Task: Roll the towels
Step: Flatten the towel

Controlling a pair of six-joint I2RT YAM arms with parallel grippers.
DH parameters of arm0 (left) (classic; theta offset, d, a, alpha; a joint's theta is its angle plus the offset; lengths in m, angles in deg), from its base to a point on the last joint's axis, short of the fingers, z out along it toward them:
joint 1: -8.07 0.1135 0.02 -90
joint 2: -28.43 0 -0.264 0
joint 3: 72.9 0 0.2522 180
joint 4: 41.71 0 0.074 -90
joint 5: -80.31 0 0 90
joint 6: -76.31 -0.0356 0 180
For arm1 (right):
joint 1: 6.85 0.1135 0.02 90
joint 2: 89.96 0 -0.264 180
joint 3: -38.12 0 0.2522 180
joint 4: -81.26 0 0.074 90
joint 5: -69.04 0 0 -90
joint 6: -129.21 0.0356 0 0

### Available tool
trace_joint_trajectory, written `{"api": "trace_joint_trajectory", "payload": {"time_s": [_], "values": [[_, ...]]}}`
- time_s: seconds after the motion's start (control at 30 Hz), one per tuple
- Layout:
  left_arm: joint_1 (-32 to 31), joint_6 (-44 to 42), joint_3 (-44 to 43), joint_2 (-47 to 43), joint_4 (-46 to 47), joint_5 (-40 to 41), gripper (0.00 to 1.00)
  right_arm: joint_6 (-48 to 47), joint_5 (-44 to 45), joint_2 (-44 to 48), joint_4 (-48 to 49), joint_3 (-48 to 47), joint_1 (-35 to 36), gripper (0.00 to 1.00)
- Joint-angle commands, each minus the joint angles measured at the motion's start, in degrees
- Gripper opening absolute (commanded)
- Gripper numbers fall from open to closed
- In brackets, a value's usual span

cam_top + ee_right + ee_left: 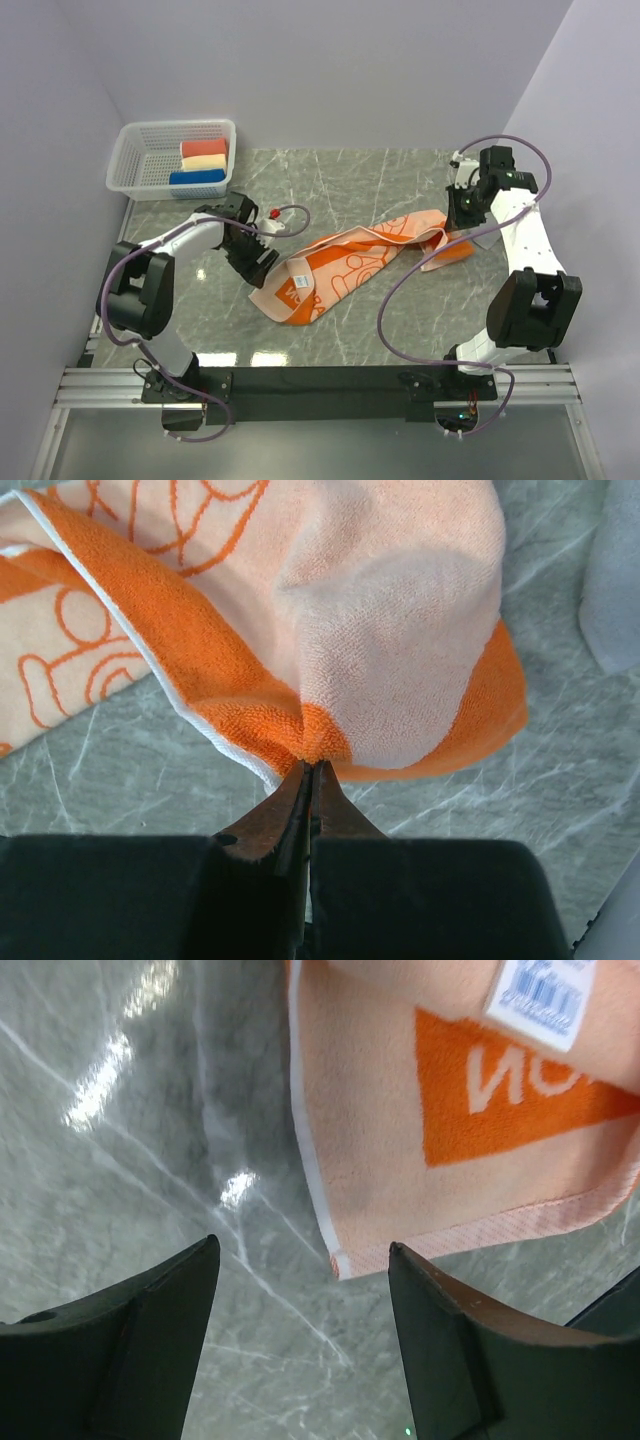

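Note:
The long orange towel point(350, 260) lies crumpled across the middle of the marble table, from front left to back right. My right gripper point(458, 226) is shut on a pinch of its darker orange end point(315, 735), which bunches up in front of the tips. My left gripper point(262, 272) is open just left of the towel's near corner point(345, 1260), above bare table, holding nothing. A white barcode label point(540, 995) shows on that end. The grey towel point(487, 232) lies under the right arm, partly hidden; its edge shows in the right wrist view point(612, 590).
A white basket point(140, 165) at the back left holds red, cream and blue rolls point(200, 162). Purple cables loop from both arms over the table. Walls close in on the left, back and right.

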Motion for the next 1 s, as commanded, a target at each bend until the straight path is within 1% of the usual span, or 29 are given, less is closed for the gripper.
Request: {"api": "trace_joint_trajectory", "payload": {"time_s": [0.0,0.07,0.1,0.13,0.17,0.2,0.3,0.37,0.4,0.5,0.53,0.6,0.63,0.67,0.7,0.77,0.8,0.87,0.9,0.97], "values": [[-0.86,2.42,0.52,-0.17,-1.84,4.01,0.74,1.16,0.18,0.36,0.09,-3.31,-0.14,0.0],[-2.87,3.13,1.74,0.01,-1.85,6.55,0.73,1.43,0.27,0.36,0.26,-4.02,-0.14,0.0],[-3.75,3.48,3.14,0.01,-1.41,7.35,0.72,1.86,0.36,0.27,0.44,-4.54,-0.14,0.0],[-4.8,3.91,3.85,0.27,-0.88,9.44,0.68,2.04,0.36,0.18,0.44,-4.81,-0.14,0.0],[-5.77,4.53,4.47,0.54,-0.27,10.33,0.67,2.13,0.36,-0.08,0.44,-5.16,-0.23,0.0],[-7.44,4.88,5.17,0.71,0.17,10.43,0.67,2.39,0.36,-0.26,0.44,-5.42,-0.14,0.0],[-9.64,7.25,5.7,1.5,1.31,11.04,0.66,2.57,0.62,-0.7,0.17,-5.95,-0.14,0.0],[-11.13,8.31,6.14,2.29,2.19,13.14,0.62,2.66,0.71,-0.61,0.26,-5.95,-0.14,0.0],[-11.49,9.71,6.75,2.56,2.9,13.94,0.6,2.66,0.71,-0.52,0.35,-5.87,-0.14,0.0],[-12.46,11.99,7.37,3.35,4.83,16.31,0.46,2.83,0.62,-0.35,0.52,-5.69,-0.14,0.0],[-12.37,12.61,7.2,3.61,5.27,16.93,0.34,2.84,0.62,-0.35,0.53,-5.69,-0.23,0.0],[-10.89,13.5,5.71,4.23,5.8,18.16,0.2,3.01,0.62,-0.43,0.44,-5.95,-0.23,0.0],[-9.75,13.59,4.83,4.32,5.72,18.08,0.05,3.01,0.62,-0.44,0.35,-6.13,-0.23,0.0],[-6.6,13.41,3.61,4.4,4.84,17.12,0.0,3.1,0.62,-0.44,0.26,-6.39,-0.31,0.0],[-4.57,12.63,0.11,4.41,4.05,14.85,0.0,3.27,0.45,-0.26,0.17,-7.09,-0.49,0.0],[0.51,11.49,-4.21,4.06,2.47,13.86,0.0,3.54,-0.16,0.09,0.26,-7.97,-1.02,0.0],[1.76,9.91,-8.32,3.62,1.59,13.94,0.0,3.71,-0.34,0.27,0.26,-9.54,-1.19,0.0],[4.14,8.32,-12.29,1.52,1.41,15.7,0.0,3.8,-0.6,-0.08,-0.26,-11.74,-1.54,0.0],[4.67,7.1,-16.14,0.81,1.5,16.66,0.0,3.8,-0.87,-0.34,-1.14,-14.71,-1.63,0.0],[5.46,5.68,-19.68,-0.95,1.23,18.86,0.0,3.8,-1.13,-1.05,-2.28,-17.98,-1.72,0.0]]}}
